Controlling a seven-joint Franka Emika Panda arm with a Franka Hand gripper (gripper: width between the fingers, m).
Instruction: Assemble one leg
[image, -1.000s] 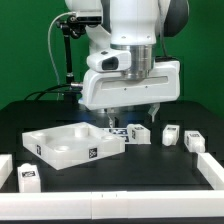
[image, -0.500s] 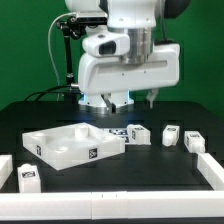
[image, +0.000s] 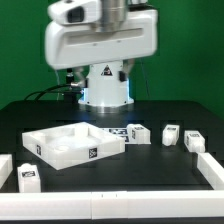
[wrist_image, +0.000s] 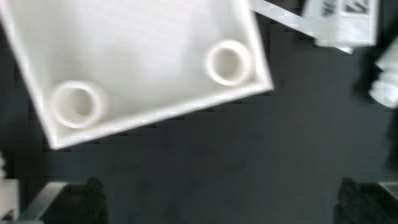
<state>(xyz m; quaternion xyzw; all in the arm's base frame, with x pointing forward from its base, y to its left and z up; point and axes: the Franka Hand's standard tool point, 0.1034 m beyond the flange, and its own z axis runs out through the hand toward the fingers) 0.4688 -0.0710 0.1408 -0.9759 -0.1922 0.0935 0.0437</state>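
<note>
Several small white legs with square tags lie on the black table: one (image: 137, 133) beside the tray-like part, two (image: 171, 134) (image: 193, 141) further to the exterior view's right, and one (image: 28, 178) at the front left. My gripper (image: 97, 74) is raised high above the table, far from every leg. In the wrist view the gripper (wrist_image: 222, 205) is open and empty, with its dark fingers (wrist_image: 71, 200) far apart over bare black table. Blurred white pieces (wrist_image: 379, 80) at that view's edge may be legs.
The large white square tray-like part (image: 70, 145) lies at the exterior view's left centre; the wrist view shows its flat face (wrist_image: 151, 50) with two round sockets. White edge bars lie at the front left (image: 4, 165) and front right (image: 210, 170). The robot's base (image: 105, 92) stands behind.
The gripper has risen from just above the tray-like part and legs and swung towards the exterior view's left. It holds nothing. The parts on the table have not moved.
</note>
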